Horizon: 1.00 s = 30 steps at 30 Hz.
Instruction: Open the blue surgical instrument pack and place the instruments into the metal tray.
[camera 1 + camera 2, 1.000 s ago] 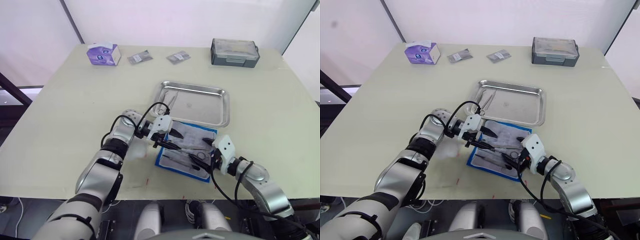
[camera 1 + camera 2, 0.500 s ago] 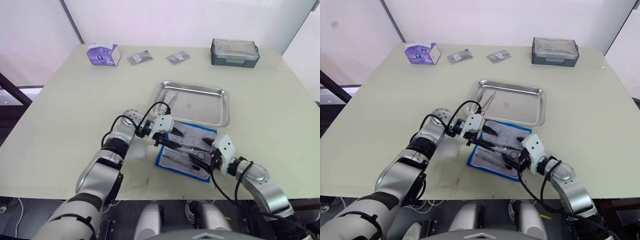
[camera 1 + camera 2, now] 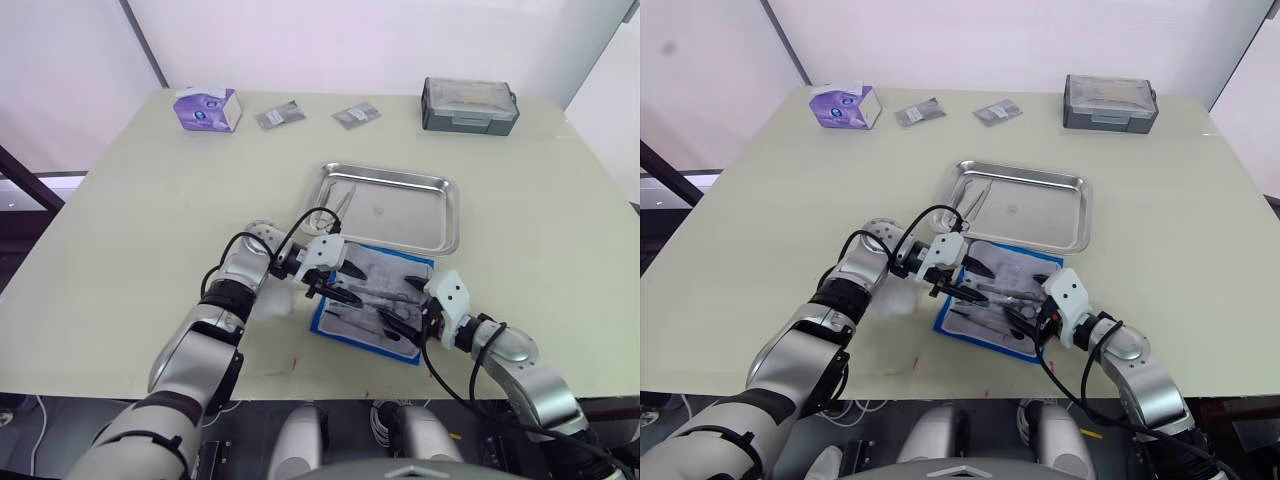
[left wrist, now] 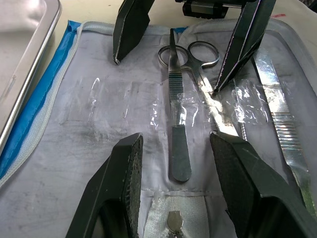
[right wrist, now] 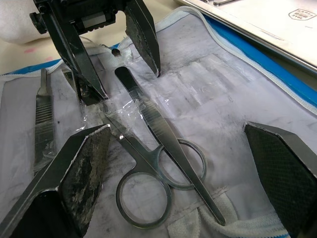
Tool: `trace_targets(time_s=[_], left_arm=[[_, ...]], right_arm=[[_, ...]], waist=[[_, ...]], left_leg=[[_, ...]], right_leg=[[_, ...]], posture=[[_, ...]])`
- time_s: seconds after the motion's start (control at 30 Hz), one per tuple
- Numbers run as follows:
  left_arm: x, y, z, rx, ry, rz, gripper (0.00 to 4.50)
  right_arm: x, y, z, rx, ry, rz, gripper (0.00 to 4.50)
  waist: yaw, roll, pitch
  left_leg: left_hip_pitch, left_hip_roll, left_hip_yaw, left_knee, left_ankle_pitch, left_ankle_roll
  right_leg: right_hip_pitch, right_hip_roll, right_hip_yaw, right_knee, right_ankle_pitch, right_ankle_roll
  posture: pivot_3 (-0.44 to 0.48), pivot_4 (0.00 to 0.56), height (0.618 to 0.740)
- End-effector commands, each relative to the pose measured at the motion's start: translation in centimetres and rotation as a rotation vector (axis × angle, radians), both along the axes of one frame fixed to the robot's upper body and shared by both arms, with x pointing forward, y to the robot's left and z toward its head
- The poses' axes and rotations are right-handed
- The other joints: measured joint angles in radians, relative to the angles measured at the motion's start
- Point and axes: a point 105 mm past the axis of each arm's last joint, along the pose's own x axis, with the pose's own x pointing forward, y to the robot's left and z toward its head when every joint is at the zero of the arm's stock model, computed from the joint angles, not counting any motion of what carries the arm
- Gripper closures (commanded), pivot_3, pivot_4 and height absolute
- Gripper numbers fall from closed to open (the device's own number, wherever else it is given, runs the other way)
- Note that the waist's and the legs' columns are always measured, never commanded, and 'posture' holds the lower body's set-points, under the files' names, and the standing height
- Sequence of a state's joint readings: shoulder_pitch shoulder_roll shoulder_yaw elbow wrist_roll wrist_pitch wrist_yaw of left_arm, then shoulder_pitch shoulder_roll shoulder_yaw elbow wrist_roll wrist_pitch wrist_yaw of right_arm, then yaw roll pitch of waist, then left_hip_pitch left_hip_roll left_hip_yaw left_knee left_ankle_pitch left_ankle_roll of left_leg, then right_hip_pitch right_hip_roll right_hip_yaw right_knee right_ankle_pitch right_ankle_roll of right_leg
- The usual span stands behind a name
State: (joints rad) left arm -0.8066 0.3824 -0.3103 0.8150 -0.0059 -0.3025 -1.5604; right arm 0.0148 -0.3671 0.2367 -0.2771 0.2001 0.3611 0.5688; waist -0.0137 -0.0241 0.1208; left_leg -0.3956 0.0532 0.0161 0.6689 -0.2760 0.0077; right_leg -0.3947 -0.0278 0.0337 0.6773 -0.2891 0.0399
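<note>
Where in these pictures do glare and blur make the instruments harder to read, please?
Left wrist view: glare whitens the scissors' blades under crinkled clear plastic. Right wrist view: the right hand's near fingers are soft, the scissors sharp. Left eye view: the metal tray shines mildly.

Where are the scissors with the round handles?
The scissors lie in the open blue pack, beside the tweezers, between both grippers' open fingers, just in front of the metal tray.

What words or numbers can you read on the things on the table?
None can be read.
Purple tissue box: print too small to read.
Two small grey packets: print too blurred.
Metal tray: a small shield-shaped stamp, its letters too small.
Grey lidded box: no readable label.
Blue surgical instrument pack, lying open: no writing on its lining.
</note>
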Motion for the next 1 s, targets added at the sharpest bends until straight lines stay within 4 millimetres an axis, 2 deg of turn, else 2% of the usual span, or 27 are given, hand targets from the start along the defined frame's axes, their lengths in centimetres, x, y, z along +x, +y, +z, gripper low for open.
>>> trace_targets(time_s=[0.03, 0.07, 0.1, 0.17, 0.4, 1.0], left_arm=[[-0.9, 0.7, -1.8, 0.067, 0.067, -0.020, 3.16], [-0.9, 0.8, -1.9, 0.074, 0.070, -0.014, 3.69], [-0.9, 0.9, -2.0, 0.078, 0.072, -0.010, 3.99], [-0.9, 1.2, -2.3, 0.095, 0.070, -0.008, 4.35], [-0.5, 1.9, -2.8, 0.113, 0.081, 0.031, 4.35], [0.9, 1.5, 1.7, 0.124, -0.029, -0.031, 4.35]], right_arm=[[-1.1, -1.0, -3.7, -0.067, 0.152, -0.028, 0.00], [-1.1, -1.0, -3.7, -0.067, 0.152, -0.028, 0.00], [-1.1, -1.0, -3.7, -0.067, 0.152, -0.027, 0.00], [-1.1, -1.0, -3.7, -0.066, 0.152, -0.027, 0.00], [-1.1, -0.9, -3.7, -0.066, 0.150, -0.025, 0.00], [-1.1, -0.8, -3.7, -0.061, 0.156, -0.025, 0.00]], waist=[[0.000, 0.000, -0.001], [0.001, 0.000, -0.001], [0.001, 0.000, -0.001], [0.000, 0.000, -0.002], [-0.001, 0.000, -0.005], [-0.002, 0.000, -0.005]], left_leg=[[0.000, 0.000, 0.000, 0.000, 0.000, 0.000], [0.000, 0.000, 0.000, 0.000, 0.000, 0.000], [0.000, 0.000, 0.000, 0.000, 0.000, 0.000], [0.001, 0.000, 0.000, 0.000, 0.000, 0.000], [0.002, 0.000, 0.000, 0.000, 0.000, 0.000], [0.003, 0.000, 0.000, 0.000, 0.000, 0.001]], right_leg=[[0.000, 0.000, 0.000, 0.000, 0.000, 0.000], [0.001, 0.000, 0.000, 0.000, 0.000, 0.000], [0.001, 0.000, 0.000, 0.000, 0.000, 0.000], [0.001, 0.000, 0.000, 0.000, 0.000, 0.000], [0.001, 0.000, 0.000, 0.000, 0.000, 0.000], [0.003, 0.001, 0.000, 0.000, 0.000, 0.000]], posture=[[0.000, 0.150, 0.738], [0.000, 0.150, 0.738], [0.000, 0.150, 0.738], [0.000, 0.150, 0.738], [0.000, 0.150, 0.738], [0.000, 0.150, 0.738]])
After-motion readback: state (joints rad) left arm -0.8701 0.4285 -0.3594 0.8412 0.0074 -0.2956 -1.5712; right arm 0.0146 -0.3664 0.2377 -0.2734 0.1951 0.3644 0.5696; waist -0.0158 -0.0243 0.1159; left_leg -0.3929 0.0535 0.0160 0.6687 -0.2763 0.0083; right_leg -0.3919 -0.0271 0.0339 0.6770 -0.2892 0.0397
